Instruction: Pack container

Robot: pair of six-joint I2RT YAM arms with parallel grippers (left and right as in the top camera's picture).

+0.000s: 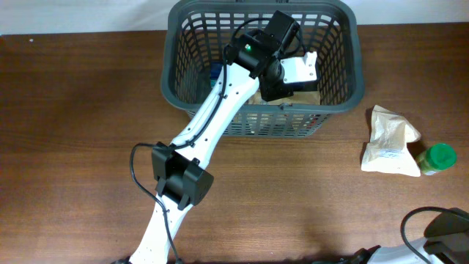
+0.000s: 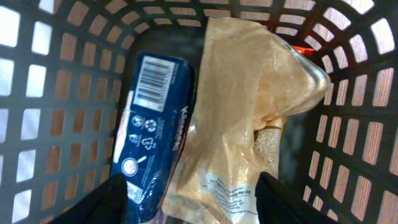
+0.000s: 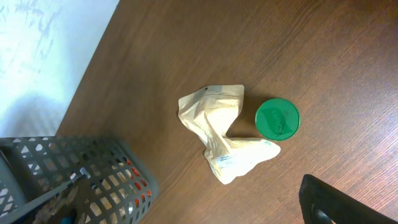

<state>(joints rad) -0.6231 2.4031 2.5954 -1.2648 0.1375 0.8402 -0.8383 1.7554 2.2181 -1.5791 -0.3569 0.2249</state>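
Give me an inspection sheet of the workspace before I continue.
Surface: brown wooden table.
Job's things: dark grey basket holds a blue Kleenex pack and a tan grain bag; beige bag and green-lidded jar wait outside, side by side.
Clutter: nothing seen.
Grippers: left gripper open over the grain bag; right gripper only partly in view, open.
Cables: black cable loop beside the left arm.
Surroundings: white wall beyond the table.

The container [image 1: 349,66], upper middle of the overhead view, is dark grey with a slotted lattice pattern. Inside it show a navy blue pack [image 2: 155,137] (white barcode panel, white symbols) and a tan bag [image 2: 239,112]. The desk [image 1: 73,110] is brown woodgrain. At right on it are a cream bag [image 1: 388,139] and a green lid [image 1: 440,157].
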